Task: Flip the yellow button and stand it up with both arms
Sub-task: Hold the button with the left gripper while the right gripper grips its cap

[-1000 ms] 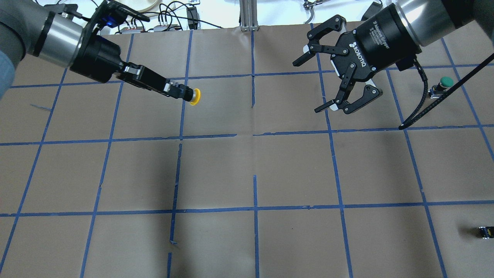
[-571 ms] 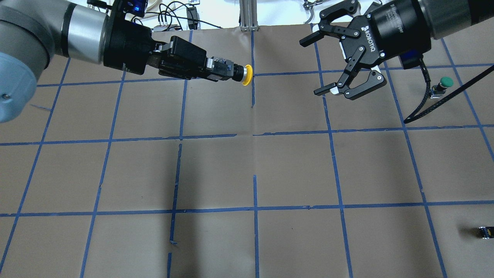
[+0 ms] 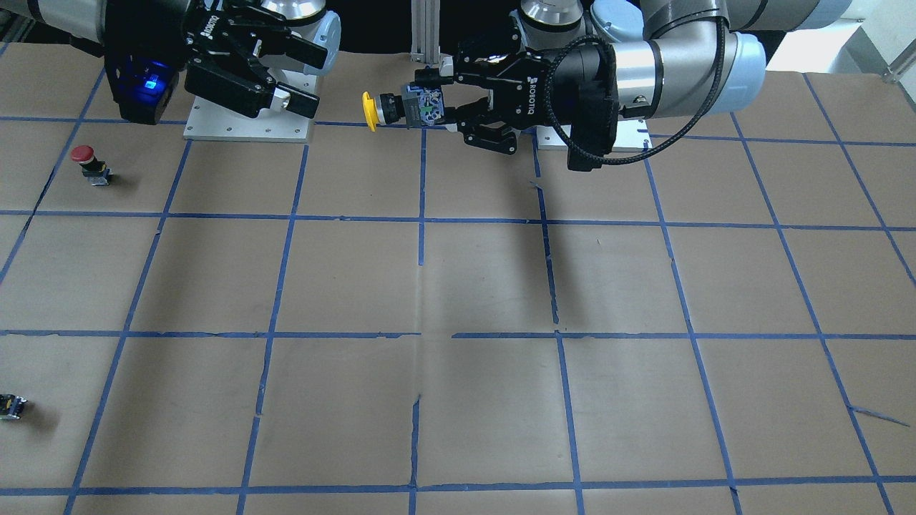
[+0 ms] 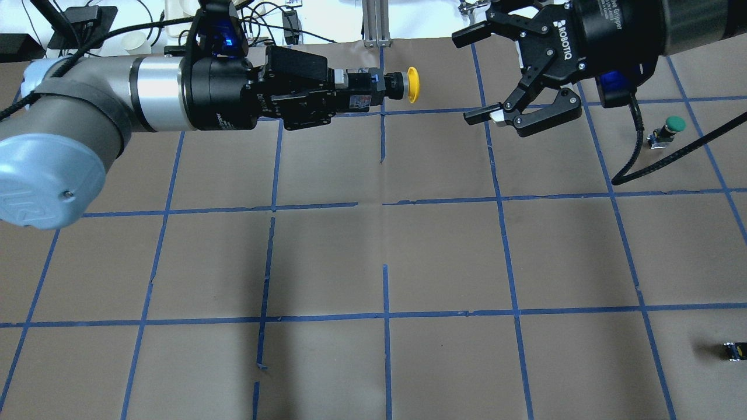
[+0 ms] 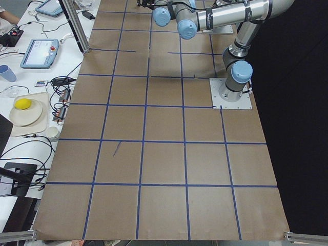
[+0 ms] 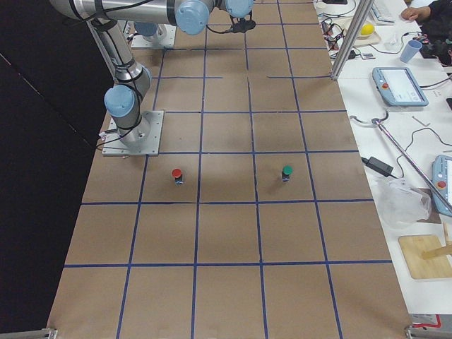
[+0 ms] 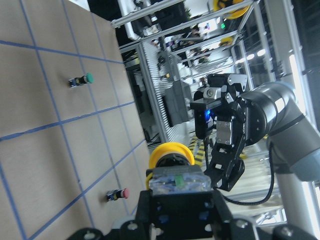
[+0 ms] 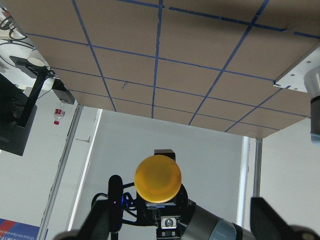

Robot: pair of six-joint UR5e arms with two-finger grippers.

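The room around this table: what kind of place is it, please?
Most likely a robotics laboratory. The left arm and right arm are mounted on a table covered in brown paper with a blue tape grid, and a teach pendant and loose cables lie on the white side bench.

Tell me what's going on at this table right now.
The left gripper holds the yellow button by its base, sideways in the air, with the cap pointing at the right gripper. That one hangs open, apart from the cap, so no hand-over has happened yet. A green button stands on the table.
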